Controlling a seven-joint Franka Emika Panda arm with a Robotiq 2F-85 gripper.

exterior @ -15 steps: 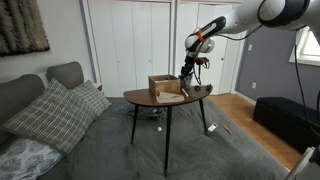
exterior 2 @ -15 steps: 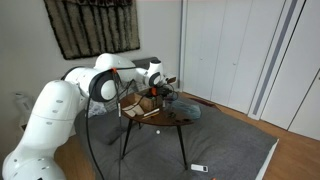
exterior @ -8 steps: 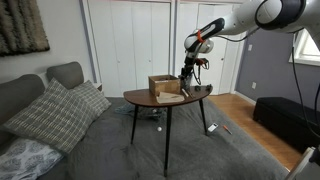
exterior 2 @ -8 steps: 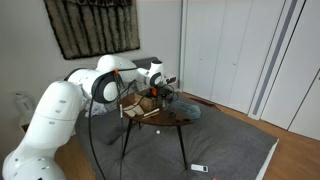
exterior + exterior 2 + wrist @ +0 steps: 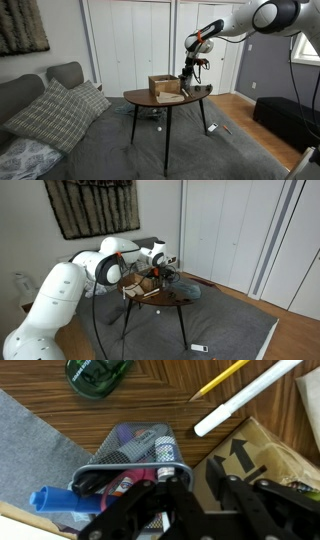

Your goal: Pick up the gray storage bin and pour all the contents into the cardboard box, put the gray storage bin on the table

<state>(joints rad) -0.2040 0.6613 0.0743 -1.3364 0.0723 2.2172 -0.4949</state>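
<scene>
Gripper [image 5: 195, 488] sat low over the table [image 5: 170, 408], in the narrow gap where the gray storage bin [image 5: 125, 452] and the cardboard box [image 5: 275, 455] stood just beside each other. Beyond them a white stick [image 5: 250, 395], a yellow pencil [image 5: 222, 378] and a green round object [image 5: 98, 372] lay on the wood, with bare strips between. Past the table edge lay open carpet [image 5: 30, 440].

White robot arm [image 5: 60, 295] built of fat, rounded, glossy segments with dark seams at the joints, filling the view from eight o'clock. A thin black cable [image 5: 92, 330] hangs beneath it. An orange-red band [image 5: 197, 40] rings the wrist. The gripper [image 5: 192, 468] is black, with bare linkages.
</scene>
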